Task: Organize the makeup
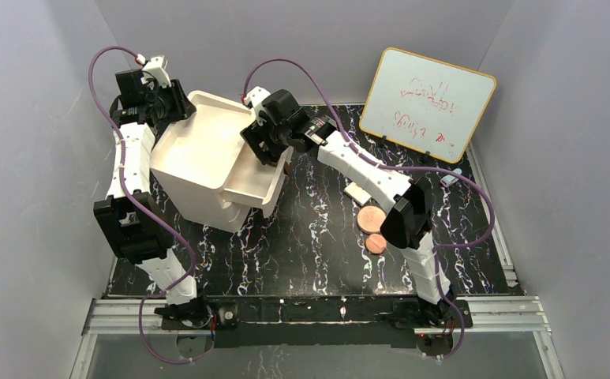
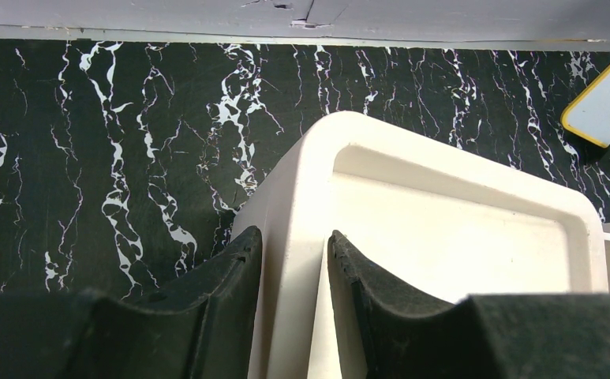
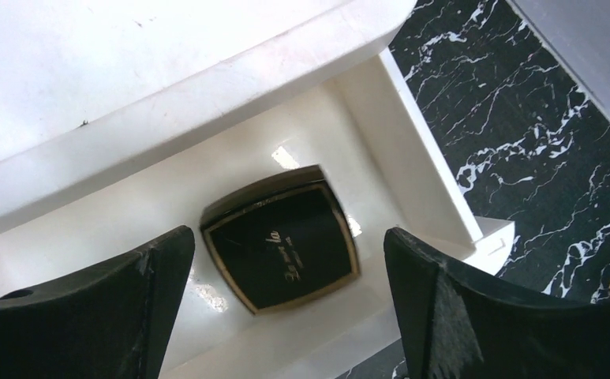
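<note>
A white organizer box (image 1: 195,170) stands at the back left with its drawer (image 1: 251,186) pulled out. A black square compact with a gold frame (image 3: 282,249) lies loose on the drawer floor (image 3: 167,213). My right gripper (image 1: 266,150) hangs open just above it, its fingertips either side of the compact without touching it (image 3: 287,235). My left gripper (image 1: 177,106) is shut on the box's rim (image 2: 309,181), one finger on each side of the wall (image 2: 293,245). Two copper-pink discs, a larger one (image 1: 372,218) and a smaller one (image 1: 376,243), lie on the mat. The sticks are out of view.
A small pale flat piece (image 1: 357,192) lies beside the larger disc. A whiteboard (image 1: 428,103) leans at the back right, with a small light-blue cylinder (image 1: 449,178) near its foot. The black marbled mat (image 1: 301,245) covers the table.
</note>
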`<action>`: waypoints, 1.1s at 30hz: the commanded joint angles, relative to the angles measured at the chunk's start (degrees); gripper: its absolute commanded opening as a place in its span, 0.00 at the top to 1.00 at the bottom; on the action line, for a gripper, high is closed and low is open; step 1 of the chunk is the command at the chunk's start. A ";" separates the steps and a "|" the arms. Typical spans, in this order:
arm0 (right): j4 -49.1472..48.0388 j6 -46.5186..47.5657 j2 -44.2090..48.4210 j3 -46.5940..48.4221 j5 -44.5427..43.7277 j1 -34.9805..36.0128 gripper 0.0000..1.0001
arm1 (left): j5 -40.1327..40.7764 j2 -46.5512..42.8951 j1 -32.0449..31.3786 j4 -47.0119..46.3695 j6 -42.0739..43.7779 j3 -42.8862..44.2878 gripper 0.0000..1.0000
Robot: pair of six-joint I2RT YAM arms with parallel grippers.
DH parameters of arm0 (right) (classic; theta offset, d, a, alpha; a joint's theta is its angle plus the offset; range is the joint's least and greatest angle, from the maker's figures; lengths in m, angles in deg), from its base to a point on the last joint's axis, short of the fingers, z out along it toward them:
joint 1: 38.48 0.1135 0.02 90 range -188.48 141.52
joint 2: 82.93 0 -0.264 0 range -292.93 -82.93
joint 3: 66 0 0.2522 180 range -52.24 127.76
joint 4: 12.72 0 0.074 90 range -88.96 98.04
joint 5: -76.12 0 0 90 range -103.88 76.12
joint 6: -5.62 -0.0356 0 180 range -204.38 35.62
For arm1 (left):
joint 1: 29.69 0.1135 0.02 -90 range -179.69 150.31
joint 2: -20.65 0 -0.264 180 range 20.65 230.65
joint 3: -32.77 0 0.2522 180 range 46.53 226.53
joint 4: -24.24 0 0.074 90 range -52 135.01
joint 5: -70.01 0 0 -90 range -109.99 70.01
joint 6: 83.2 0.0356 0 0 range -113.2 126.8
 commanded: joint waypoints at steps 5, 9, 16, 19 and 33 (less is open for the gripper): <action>-12.15 2.54 6.87 -6.05 -6.52 0.43 0.01 | -1.34 0.56 0.22 1.70 -0.64 -0.27 0.64; -20.60 5.33 14.05 -12.40 -11.87 0.35 0.01 | -1.35 0.56 0.24 1.75 -0.61 -0.30 0.64; -31.07 7.82 25.80 -27.49 -25.54 -1.82 0.01 | -1.35 0.56 0.24 1.69 -0.79 -0.32 0.63; -23.93 5.10 28.96 -30.97 -18.98 -7.29 0.01 | -1.35 0.56 0.18 1.69 -0.81 -0.40 0.63; -12.87 5.10 31.98 -53.54 -4.81 -19.16 0.01 | -2.43 0.94 0.20 1.60 -1.40 -0.11 0.63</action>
